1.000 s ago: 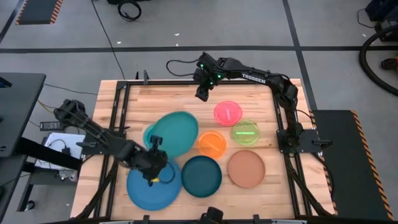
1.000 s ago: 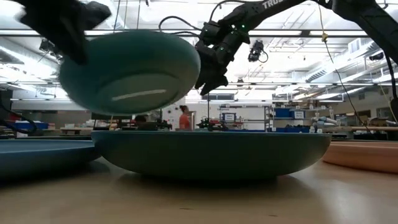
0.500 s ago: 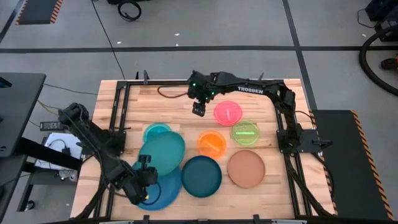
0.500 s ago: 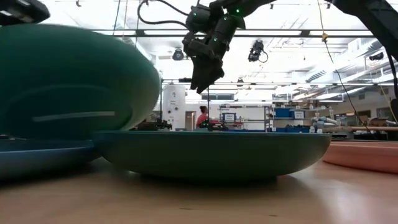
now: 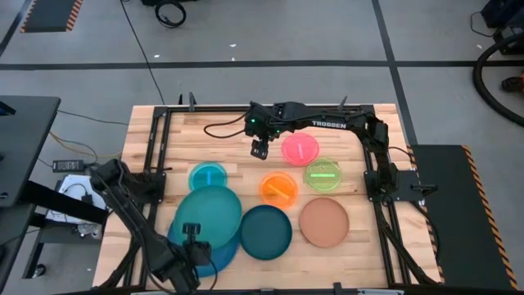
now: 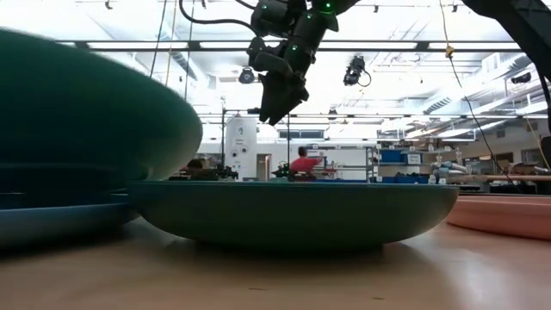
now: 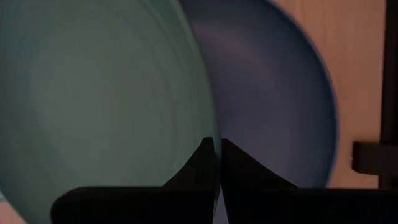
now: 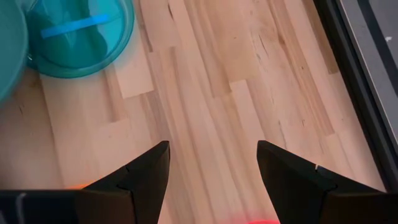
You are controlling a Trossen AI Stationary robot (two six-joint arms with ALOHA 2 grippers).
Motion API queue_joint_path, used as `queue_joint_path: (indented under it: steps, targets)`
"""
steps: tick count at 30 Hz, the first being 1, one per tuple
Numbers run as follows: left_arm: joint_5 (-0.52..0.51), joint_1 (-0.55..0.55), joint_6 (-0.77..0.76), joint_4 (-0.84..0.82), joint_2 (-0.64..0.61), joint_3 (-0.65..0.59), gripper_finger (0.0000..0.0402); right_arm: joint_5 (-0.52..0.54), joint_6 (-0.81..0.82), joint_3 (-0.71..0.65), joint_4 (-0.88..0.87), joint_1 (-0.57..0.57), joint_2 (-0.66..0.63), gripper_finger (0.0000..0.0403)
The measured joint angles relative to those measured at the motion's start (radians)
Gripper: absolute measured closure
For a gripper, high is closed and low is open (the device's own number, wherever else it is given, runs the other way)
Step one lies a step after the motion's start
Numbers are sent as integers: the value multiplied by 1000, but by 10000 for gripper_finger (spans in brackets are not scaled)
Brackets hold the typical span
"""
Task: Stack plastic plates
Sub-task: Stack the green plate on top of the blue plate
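Note:
My left gripper (image 5: 195,246) is shut on the large teal plate (image 5: 206,211), which hangs tilted over the large blue plate (image 5: 221,256) at the near left. My right gripper (image 5: 260,150) hovers open above bare wood between the small cyan plate (image 5: 208,174) and the pink plate (image 5: 300,148), touching nothing. The orange plate (image 5: 279,188), green plate (image 5: 322,174), dark teal plate (image 5: 265,232) and brown plate (image 5: 323,221) lie flat on the table, each on its own. My left gripper pinches the teal plate's rim (image 7: 210,127) between its two fingers, at the plate's near edge. The fingers come from above, slanting down. The plate (image 6: 86,112) sits tilted above the blue plate (image 6: 52,220); whether its low edge touches the blue one I cannot tell.
A dark metal frame (image 5: 155,143) runs around the wooden table top. Bare wood (image 8: 205,74) lies below my right gripper and along the far edge. The dark teal plate (image 6: 293,211) sits right beside the blue one.
My left gripper has carried the teal plate toward the table's near edge and down, from beside the cyan plate to over the blue plate, rolling its wrist. My right gripper has drifted toward the near edge and a little left, staying open.

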Motion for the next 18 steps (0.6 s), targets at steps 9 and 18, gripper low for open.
queue_joint_path:
  steps: [9, 18]
  targets:
    - [141, -30, -172, 19, 39, 7, 385, 0, -5, 0, -29, -15, 0, 153]
    - [138, -44, -183, 67, 38, 7, 385, 0, -9, 0, 3, -28, -1, 153]
